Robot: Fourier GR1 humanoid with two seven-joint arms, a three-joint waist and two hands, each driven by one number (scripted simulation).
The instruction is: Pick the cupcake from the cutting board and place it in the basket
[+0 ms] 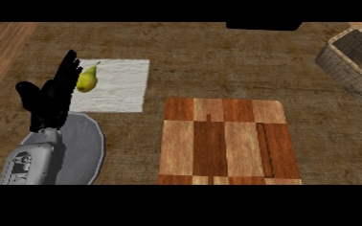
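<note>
**Left hand open by the pear; cupcake out of sight**

The left hand [50,100] shows at the view's left, resting open with its fingers straight and pointing up the view and its thumb spread out to the left. It grips nothing. Its grey forearm [32,165] comes in from the lower left corner and lies across a grey plate [86,146]. Small dark marks on the forearm's casing cannot be read.

The fingertips overlap the left edge of a white cloth [120,88]. A yellow-green pear [87,80] lies on that cloth, stem toward the far side, just beside the fingers. Whether they touch it cannot be told.

The board [226,143], a check of light and dark wood, lies at the middle of the brown counter [212,52], right of the cloth and plate and apart from both. Only its wood pattern shows on top, with a thin dark line down its right part.

The basket [338,62], woven with a dark inside, sits at the far right, cut off by the view's edge and well apart from the hand. Where the cupcake is cannot be told from this view.

A black shape [263,25] shows at the counter's far edge.
</note>
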